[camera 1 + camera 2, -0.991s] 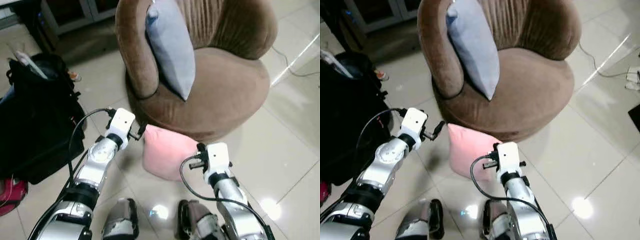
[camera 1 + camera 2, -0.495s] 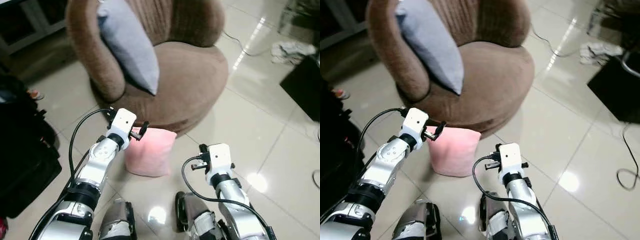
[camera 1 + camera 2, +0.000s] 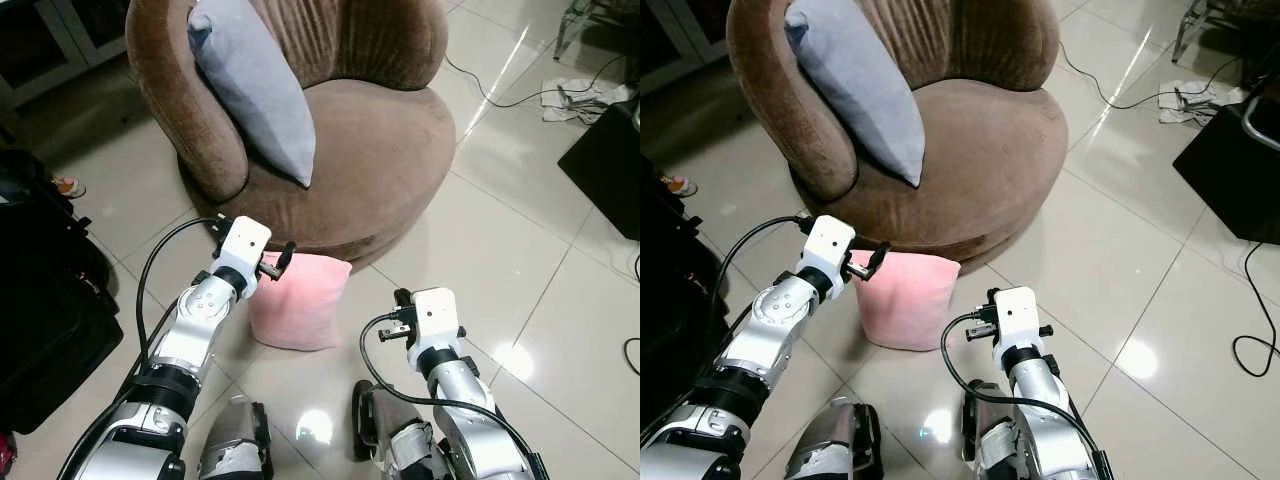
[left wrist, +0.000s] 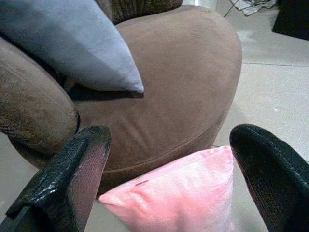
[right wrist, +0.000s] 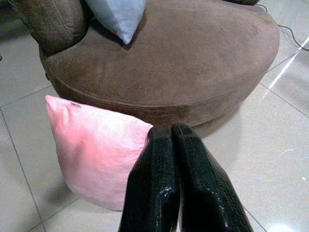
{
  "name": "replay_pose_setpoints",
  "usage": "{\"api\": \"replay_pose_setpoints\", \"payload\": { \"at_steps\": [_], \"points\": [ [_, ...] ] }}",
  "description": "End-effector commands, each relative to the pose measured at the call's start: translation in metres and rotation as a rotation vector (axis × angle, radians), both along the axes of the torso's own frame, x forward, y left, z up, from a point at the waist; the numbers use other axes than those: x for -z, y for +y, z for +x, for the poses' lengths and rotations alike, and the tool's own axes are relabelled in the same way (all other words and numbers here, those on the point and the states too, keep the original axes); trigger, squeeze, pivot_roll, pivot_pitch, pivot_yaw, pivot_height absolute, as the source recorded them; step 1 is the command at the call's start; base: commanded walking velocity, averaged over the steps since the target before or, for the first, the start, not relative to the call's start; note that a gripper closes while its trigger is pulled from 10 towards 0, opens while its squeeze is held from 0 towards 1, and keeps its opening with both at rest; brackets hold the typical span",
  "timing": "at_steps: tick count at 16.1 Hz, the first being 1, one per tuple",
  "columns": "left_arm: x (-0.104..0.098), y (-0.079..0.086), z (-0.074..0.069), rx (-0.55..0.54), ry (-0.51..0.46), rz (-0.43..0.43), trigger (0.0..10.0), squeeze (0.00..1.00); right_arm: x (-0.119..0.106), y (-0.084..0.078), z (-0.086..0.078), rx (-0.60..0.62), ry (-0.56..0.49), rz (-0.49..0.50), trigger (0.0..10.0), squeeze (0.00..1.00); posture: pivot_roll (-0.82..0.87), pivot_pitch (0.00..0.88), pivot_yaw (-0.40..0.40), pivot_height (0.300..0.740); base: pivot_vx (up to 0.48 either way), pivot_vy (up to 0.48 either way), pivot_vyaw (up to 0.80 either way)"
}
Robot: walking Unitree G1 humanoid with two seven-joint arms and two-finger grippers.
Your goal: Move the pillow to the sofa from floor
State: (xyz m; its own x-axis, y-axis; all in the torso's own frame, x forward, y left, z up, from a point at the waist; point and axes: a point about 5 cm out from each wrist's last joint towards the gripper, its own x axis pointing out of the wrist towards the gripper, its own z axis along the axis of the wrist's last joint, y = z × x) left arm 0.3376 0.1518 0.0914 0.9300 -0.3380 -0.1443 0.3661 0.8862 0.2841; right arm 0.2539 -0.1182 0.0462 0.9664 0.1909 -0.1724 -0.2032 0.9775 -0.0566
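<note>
You have turned to the right since a second ago, so the pink pillow (image 3: 300, 300) standing on the floor against the sofa (image 3: 380, 150) base now sits between the left gripper's (image 4: 169, 169) wide-spread fingers, while the right gripper (image 5: 176, 183) is pressed closed beside it.

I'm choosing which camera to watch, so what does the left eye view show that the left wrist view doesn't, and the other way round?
Left eye view alone: both arms, the right gripper, the black bag and the cables on the floor. Left wrist view alone: the left gripper's fingers close up, spread wide above the pink pillow. Both: the pink pillow standing on the floor against the brown sofa, and the grey pillow on its seat.
</note>
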Motion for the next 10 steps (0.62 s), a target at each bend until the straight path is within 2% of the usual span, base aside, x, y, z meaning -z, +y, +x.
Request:
{"api": "replay_pose_setpoints", "payload": {
  "at_steps": [1, 2, 5, 10],
  "points": [
    [0.0032, 0.0021, -0.0007, -0.017, 0.019, -0.002, 10.0, 0.00, 0.0039, -0.0014, -0.0029, 0.001, 0.021, -0.009, 10.0, 0.00, -0.14, 0.271, -0.001, 0.682, 0.000, 0.000, 0.00],
    [0.0028, 0.0028, -0.0005, -0.020, 0.016, 0.001, 10.0, 0.00, 0.0041, -0.0015, -0.0028, -0.001, 0.022, -0.009, 10.0, 0.00, -0.14, 0.271, -0.001, 0.682, 0.000, 0.000, 0.00],
    [0.0045, 0.0035, -0.0004, -0.029, 0.026, 0.002, 10.0, 0.00, 0.0049, -0.0023, -0.0017, -0.004, 0.025, -0.011, 10.0, 0.00, -0.14, 0.260, -0.004, 0.682, 0.339, 0.000, 0.00],
    [0.0036, 0.0033, 0.0019, -0.048, 0.028, -0.006, 10.0, 0.00, 0.0038, -0.0044, 0.0019, -0.002, 0.021, -0.022, 10.0, 0.00, -0.14, 0.247, -0.007, 0.682, 0.000, 0.000, 0.00]
  ]
}}
